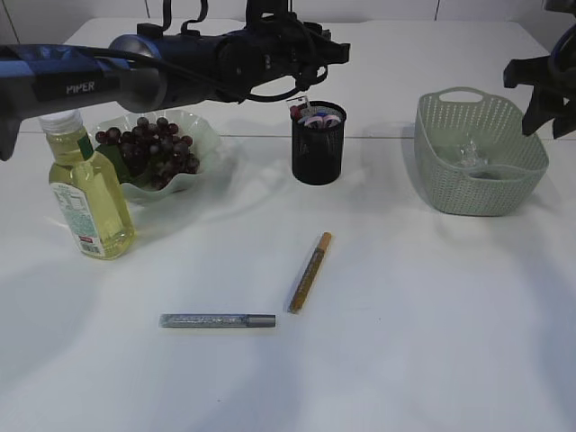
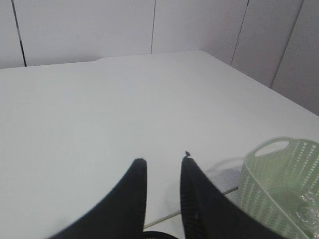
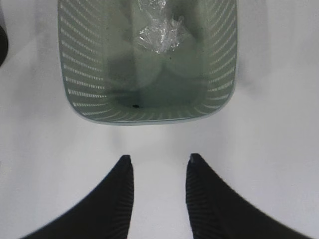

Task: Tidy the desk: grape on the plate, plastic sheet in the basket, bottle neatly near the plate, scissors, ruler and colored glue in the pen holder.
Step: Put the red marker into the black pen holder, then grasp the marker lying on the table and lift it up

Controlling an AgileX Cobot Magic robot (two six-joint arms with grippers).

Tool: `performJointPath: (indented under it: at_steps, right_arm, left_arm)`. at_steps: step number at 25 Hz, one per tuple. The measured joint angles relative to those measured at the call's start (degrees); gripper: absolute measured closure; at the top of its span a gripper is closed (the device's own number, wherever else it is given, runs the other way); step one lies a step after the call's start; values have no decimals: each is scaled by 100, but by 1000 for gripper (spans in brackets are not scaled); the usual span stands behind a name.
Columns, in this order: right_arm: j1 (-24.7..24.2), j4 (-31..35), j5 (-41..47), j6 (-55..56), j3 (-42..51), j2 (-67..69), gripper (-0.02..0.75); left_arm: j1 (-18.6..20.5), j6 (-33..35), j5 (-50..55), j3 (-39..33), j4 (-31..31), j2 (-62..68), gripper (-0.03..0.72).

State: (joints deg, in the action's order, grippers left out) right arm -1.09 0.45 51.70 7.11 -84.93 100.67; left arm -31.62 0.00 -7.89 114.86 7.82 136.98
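Observation:
Dark grapes [image 1: 148, 144] lie on the pale green plate [image 1: 205, 130], with the yellow bottle [image 1: 85, 189] standing upright just left of it. The black mesh pen holder [image 1: 318, 148] has pink and white ends sticking out; I cannot tell scissors from ruler among them. Two glue pens lie on the table: a silver one [image 1: 218, 319] and a gold one [image 1: 310, 272]. My left gripper [image 1: 328, 49] [image 2: 163, 160] hangs open and empty above the pen holder. The crumpled plastic sheet [image 3: 159, 32] lies in the green basket [image 3: 149, 117] [image 1: 477, 180]. My right gripper [image 3: 159, 158] [image 1: 543, 94] hovers open and empty by the basket.
The left arm stretches across the back of the table over the plate. In the left wrist view the basket [image 2: 284, 184] shows at the right and the pen holder's rim [image 2: 164, 234] at the bottom edge. White table stretches around the glue pens.

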Motion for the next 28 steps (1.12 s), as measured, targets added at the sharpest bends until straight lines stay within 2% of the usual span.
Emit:
performJointPath:
  at_steps: [5,11,23,28]
  right_arm:
    - [0,0,0,0,0,0,442]
    - [0,0,0,0,0,0,442]
    - [0,0,363,0,0,0,442]
    - [0,0,862,0,-95,0,442]
  left_arm:
    - [0,0,109,0,0,-91,503]
    - [0,0,711,0,0,-431,494]
    - [32,0,2900,0,-108,-1483,491]
    - [53,0,3738,0,-331,-1943,490]
